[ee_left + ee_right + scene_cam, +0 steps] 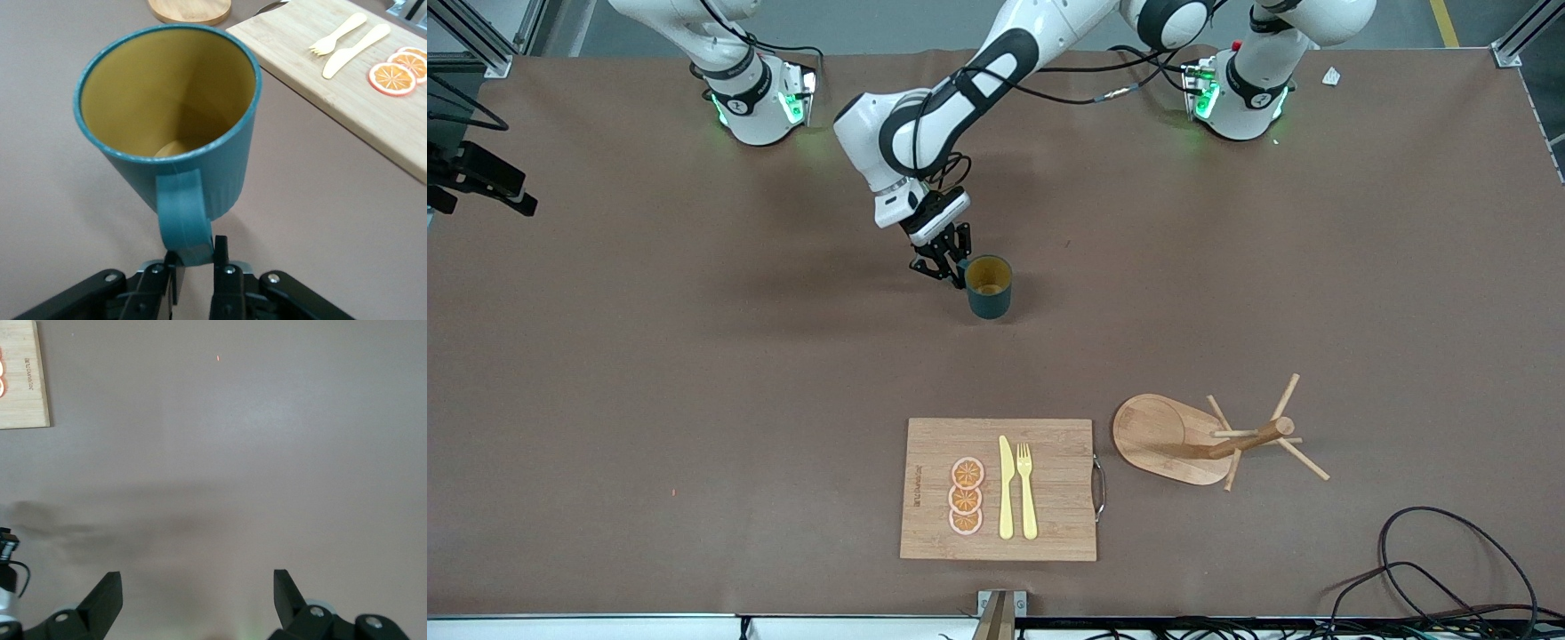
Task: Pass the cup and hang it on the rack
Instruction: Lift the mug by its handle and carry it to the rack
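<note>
Table: my brown-covered table [694, 373]
Board: rectangular bamboo cutting board [1049, 533], nearer the front camera than the mug
Rack: light wooden mug tree [1183, 437] beside that board
Mug: ribbed teal cup [989, 287], upright just above the table
Left gripper [195, 267]: clenched on the mug's handle
Right gripper [198, 597]: raised over bare table; jaws spread; waiting

The right pincer [197, 600] shows only its fingertips; the rack [190, 9] is mostly cropped away.
</note>
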`<state>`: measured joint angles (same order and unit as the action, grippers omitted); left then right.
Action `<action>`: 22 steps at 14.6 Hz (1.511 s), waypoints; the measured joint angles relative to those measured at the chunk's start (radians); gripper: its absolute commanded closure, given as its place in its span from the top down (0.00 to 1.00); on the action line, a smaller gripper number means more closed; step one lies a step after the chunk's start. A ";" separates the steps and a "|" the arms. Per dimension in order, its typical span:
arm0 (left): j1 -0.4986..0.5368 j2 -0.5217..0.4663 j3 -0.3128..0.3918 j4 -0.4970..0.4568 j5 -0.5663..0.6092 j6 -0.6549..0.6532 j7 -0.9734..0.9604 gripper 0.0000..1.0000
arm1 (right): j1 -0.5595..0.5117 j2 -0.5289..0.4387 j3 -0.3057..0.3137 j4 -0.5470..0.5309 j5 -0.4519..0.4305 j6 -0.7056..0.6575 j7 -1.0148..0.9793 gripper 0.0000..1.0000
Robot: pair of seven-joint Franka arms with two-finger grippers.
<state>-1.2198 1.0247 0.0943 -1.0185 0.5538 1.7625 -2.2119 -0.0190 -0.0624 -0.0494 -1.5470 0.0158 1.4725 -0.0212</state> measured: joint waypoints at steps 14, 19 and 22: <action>0.373 -0.414 0.003 -0.001 -0.868 0.124 0.439 0.00 | 0.000 -0.001 0.001 0.028 -0.024 -0.020 -0.048 1.00; 0.503 -0.500 0.003 -0.126 -1.182 0.197 0.675 0.00 | 0.000 -0.001 0.000 0.029 -0.024 -0.059 -0.049 1.00; 0.580 -0.584 0.004 -0.264 -1.339 0.217 0.865 0.00 | 0.000 -0.001 0.000 0.029 -0.024 -0.061 -0.050 1.00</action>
<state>-0.6401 0.4406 0.0979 -1.2821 -0.7856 1.9797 -1.3464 -0.0188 -0.0634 -0.0492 -1.5180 -0.0080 1.4119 -0.0710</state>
